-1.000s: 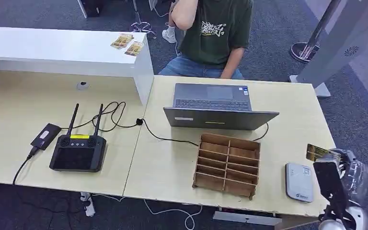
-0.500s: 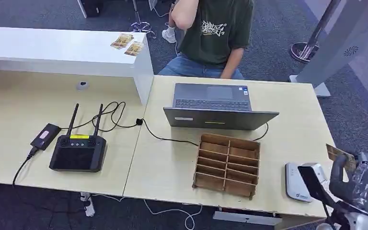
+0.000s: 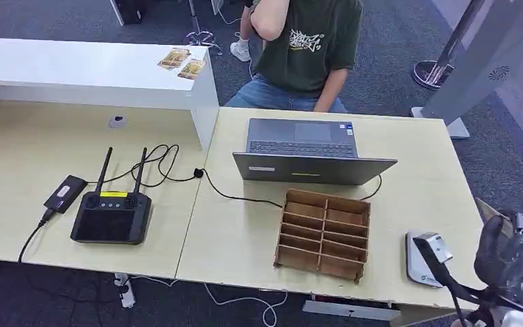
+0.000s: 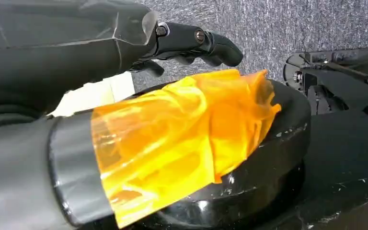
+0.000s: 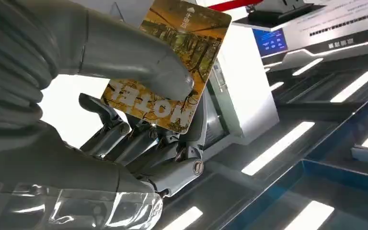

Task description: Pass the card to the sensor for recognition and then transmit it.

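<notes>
R hand pinches card – thumb on top; L hand open, holds nothing.

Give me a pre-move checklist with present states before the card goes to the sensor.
1. Card held by right hand: ok, thumb presses it against the fingers.
2. Card whole and unbent: ok.
3. Sensor on the table uncovered: ok, partly behind the hand's parts.
4. Card over sensor: not ok, the hand is off the table's right edge.
5. Left hand free: ok, holds nothing.
6. Sensor powered: cannot tell.
</notes>
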Available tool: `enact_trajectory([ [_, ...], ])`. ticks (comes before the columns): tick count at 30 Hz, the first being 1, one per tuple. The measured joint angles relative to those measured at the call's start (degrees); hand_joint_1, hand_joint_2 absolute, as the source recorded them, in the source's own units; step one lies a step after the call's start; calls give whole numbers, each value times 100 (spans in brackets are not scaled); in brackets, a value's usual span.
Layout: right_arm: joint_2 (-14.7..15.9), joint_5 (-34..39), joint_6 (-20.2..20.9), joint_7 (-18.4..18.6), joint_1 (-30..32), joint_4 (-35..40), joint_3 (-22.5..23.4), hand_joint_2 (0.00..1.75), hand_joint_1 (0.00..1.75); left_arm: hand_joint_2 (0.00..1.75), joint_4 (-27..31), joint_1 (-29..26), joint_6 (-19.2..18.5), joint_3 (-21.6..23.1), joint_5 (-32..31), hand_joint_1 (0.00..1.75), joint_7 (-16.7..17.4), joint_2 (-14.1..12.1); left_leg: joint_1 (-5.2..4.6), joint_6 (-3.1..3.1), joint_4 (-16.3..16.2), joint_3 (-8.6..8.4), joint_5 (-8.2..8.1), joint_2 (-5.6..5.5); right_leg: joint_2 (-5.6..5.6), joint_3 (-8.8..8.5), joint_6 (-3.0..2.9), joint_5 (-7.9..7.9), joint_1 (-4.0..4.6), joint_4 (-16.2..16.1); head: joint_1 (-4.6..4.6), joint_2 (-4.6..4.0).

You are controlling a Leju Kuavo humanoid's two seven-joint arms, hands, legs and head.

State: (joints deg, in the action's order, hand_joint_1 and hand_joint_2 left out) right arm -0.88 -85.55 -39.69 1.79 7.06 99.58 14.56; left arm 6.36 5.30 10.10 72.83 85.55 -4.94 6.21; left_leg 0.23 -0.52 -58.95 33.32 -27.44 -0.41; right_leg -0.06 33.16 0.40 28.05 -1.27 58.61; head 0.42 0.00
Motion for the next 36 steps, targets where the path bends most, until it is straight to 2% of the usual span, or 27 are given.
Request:
enact_trajectory([
  [11, -127, -26, 0, -146, -42, 291, 15, 175, 175, 0, 0, 11, 0, 15, 0, 0, 13, 2, 1, 0, 0, 1, 0, 0, 0, 0, 0, 0, 1, 1, -2, 0],
  [18, -181, 9, 0, -192, -345, 291, -101, 175, 175, 0, 0, 32, -15, 107, -7, 0, 66, 2, 1, 0, 0, 1, 1, 0, 0, -1, 0, 0, 0, 2, 0, 0],
  [25, -179, 7, 0, -90, -715, 223, -415, 175, 175, 0, 0, 58, -20, 210, -15, 0, 77, 0, 1, -1, 0, 2, 1, 0, 0, -1, -1, -1, 1, 3, 0, 0],
  [32, -76, 22, 2, 182, -1435, -90, -1019, 175, 175, 0, 0, 94, -33, 315, -24, 0, 98, -2, 1, -1, 0, -3, 3, 1, 3, -1, -2, -2, 1, 4, -2, 0],
  [36, -33, 33, 2, 221, -1633, -252, -1226, 175, 175, 0, 0, 94, -35, 356, -26, 0, 101, -4, 1, 0, 0, 0, 4, -2, 0, -2, -2, -2, 1, 4, -2, 0],
])
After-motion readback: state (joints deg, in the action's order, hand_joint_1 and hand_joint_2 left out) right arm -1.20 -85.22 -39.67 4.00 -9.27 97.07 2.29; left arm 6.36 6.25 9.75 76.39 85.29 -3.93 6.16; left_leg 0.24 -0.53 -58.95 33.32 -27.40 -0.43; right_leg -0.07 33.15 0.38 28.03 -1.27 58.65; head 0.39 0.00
